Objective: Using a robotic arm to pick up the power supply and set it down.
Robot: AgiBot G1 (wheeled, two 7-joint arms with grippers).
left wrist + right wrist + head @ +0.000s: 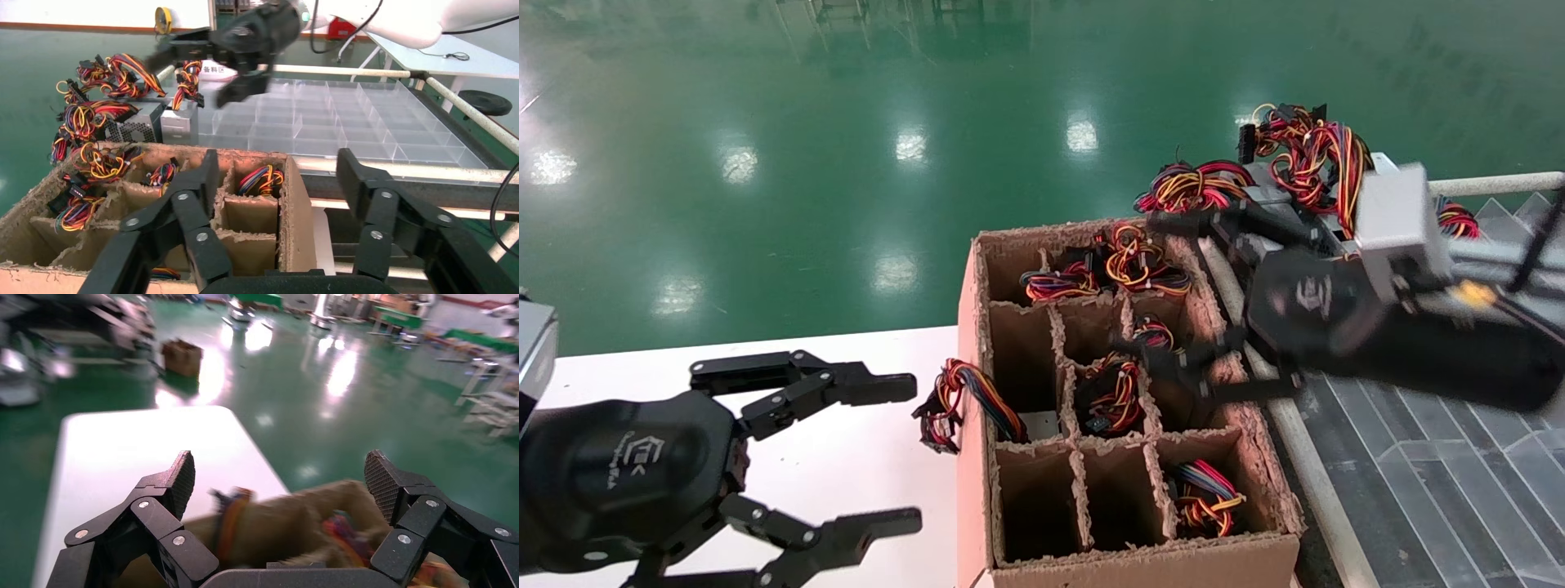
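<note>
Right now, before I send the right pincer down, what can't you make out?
- Power supply bodies: head view shows only wires; cardboard dividers hide them.
- Box: right wrist view, motion-blurred.
- Front cells' bottoms: head view, in shadow.
- Right pincer: head view, blurred but open.

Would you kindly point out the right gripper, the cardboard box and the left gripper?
right gripper (1185, 286): head view, midway between its open fingertips.
cardboard box (1140, 566): head view, on its near wall.
left gripper (915, 447): head view, midway between its open fingertips.

"TEK" logo on left gripper (903, 449)
</note>
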